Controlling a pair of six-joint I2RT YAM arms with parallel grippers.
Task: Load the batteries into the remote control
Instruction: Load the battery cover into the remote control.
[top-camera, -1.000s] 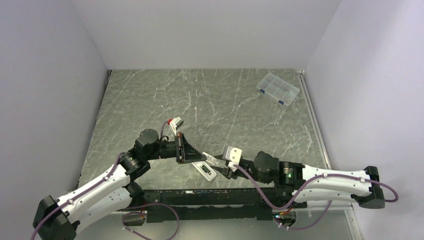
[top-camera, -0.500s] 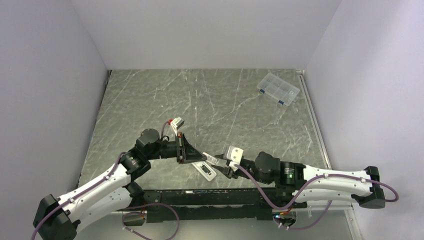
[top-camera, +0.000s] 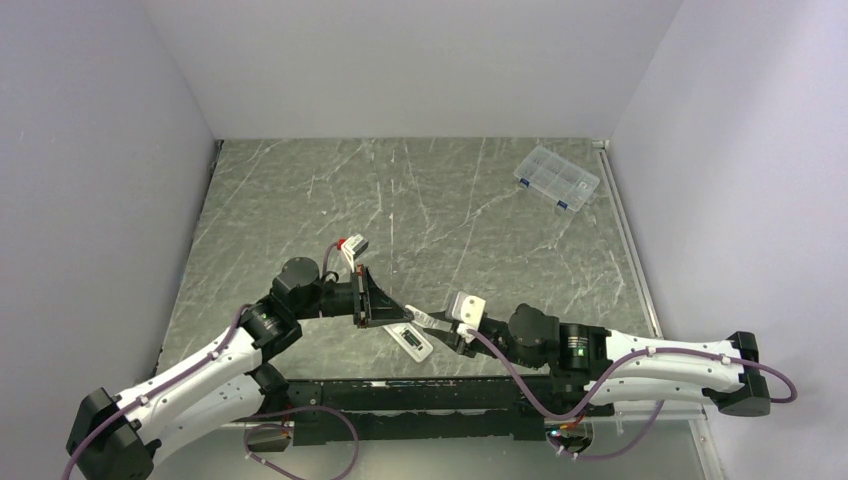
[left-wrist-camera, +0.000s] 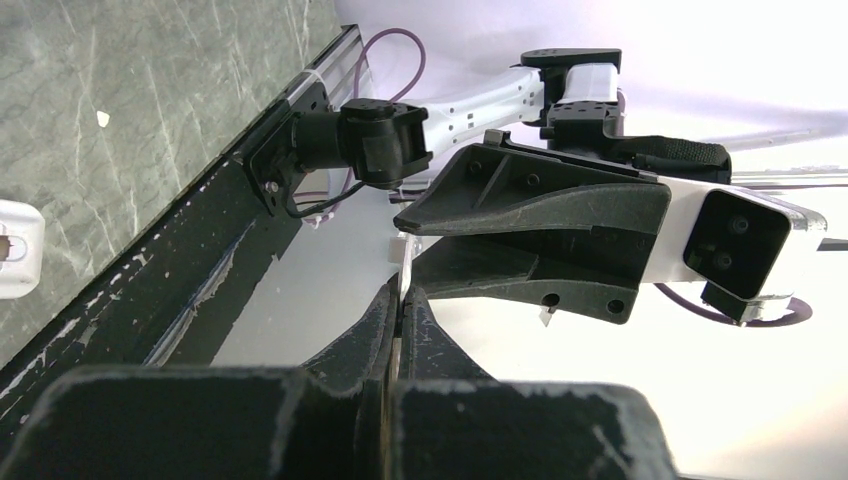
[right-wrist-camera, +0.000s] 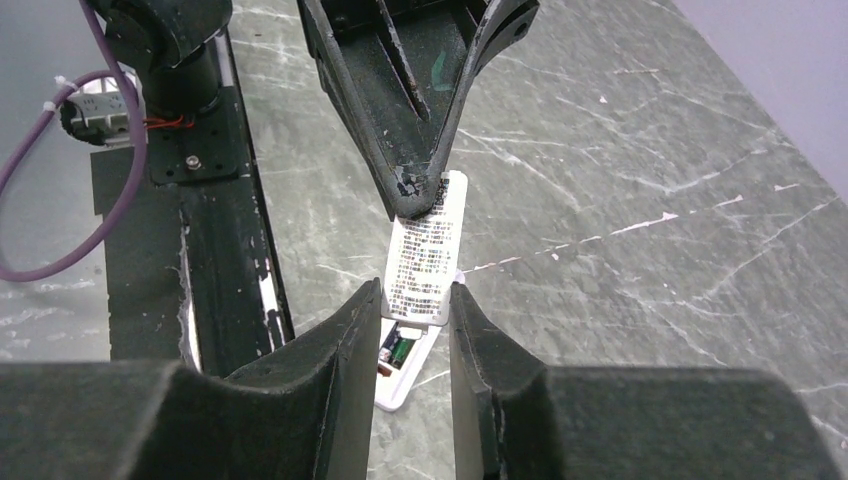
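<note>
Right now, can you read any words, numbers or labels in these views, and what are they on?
Thin white plastic panel pinched in the left claw: dense rows of black print, too small to read.
White rectangular remote control on the table: dark marks, unreadable.
No other text shows.

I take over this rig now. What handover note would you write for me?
Left pincer: shut on the thin white printed cover, above the remote control.
Right pincer: jaws astride the cover's other end; grip unclear.
The remote control lies on the table, bay open, one battery seen inside; the second is hidden.
Left: confirm both batteries, fit the cover.
</note>
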